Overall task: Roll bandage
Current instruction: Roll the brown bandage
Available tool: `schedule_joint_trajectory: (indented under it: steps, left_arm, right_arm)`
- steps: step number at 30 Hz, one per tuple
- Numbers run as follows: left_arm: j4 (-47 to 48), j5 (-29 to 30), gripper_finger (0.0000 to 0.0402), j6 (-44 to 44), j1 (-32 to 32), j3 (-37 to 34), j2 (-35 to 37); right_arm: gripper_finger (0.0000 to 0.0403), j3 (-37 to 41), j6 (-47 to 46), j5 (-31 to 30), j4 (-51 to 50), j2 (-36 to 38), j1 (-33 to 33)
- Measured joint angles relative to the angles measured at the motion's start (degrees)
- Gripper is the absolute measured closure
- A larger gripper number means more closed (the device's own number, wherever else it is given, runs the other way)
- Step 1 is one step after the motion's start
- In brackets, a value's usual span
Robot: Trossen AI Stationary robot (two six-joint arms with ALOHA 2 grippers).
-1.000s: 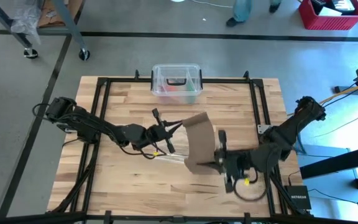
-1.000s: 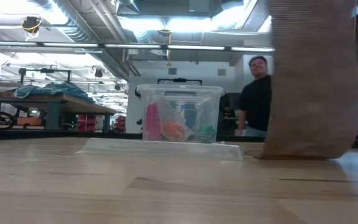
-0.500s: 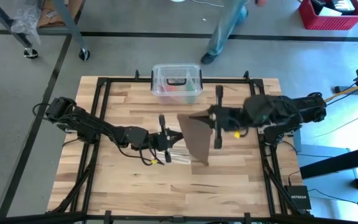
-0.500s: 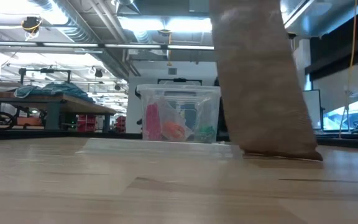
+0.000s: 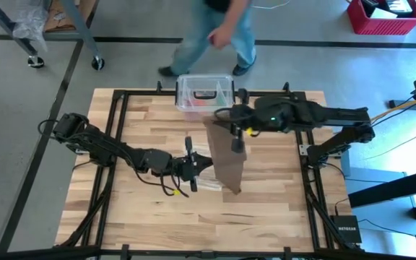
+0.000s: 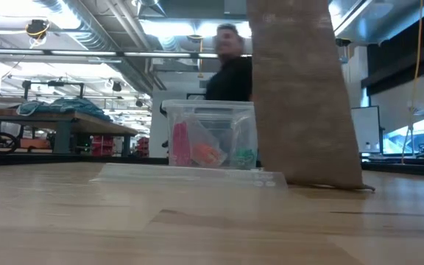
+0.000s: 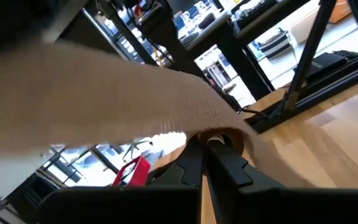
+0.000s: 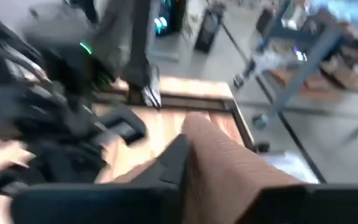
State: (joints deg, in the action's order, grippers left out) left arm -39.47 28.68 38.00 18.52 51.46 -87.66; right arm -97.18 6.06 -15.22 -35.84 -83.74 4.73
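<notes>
Bandage (image 5: 226, 155): centre frame, above the surface (image 5: 280, 195). We pin its low end in the closed left gripper (image 5: 193, 165); right gripper (image 5: 235, 139) lifts its top, stretching it taut; how wide its fingers stand, we cannot tell.

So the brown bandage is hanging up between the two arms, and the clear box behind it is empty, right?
Not quite: the clear box is not empty. The low view shows colourful items inside. The bandage does hang between the two arms.
</notes>
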Motion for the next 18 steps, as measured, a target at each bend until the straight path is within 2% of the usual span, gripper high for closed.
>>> schedule_joint_trajectory:
  steps: [5, 9, 14, 18]
  left_arm:
    - [0.03, 0.00, 0.0401, -0.02, 0.01, 0.00, 0.00]
    - [0.45, -0.02, 0.0401, -0.81, -0.02, 0.00, 0.00]
    - [0.44, -0.02, 0.0401, -1.69, -0.11, 0.00, 0.00]
    - [0.42, 0.01, 0.0401, -1.85, -0.13, 0.00, 0.00]
  right_arm:
    - [0.0234, 1.61, -3.58, 0.28, -6.17, -2.63, -1.55]
    - [0.0189, 1.65, -7.08, 0.37, -11.85, -3.44, -1.40]
    - [0.0160, 1.63, -10.14, 4.16, -13.66, -3.12, 0.25]
    - [0.0153, 0.40, -10.27, 4.42, -15.43, -2.56, 2.39]
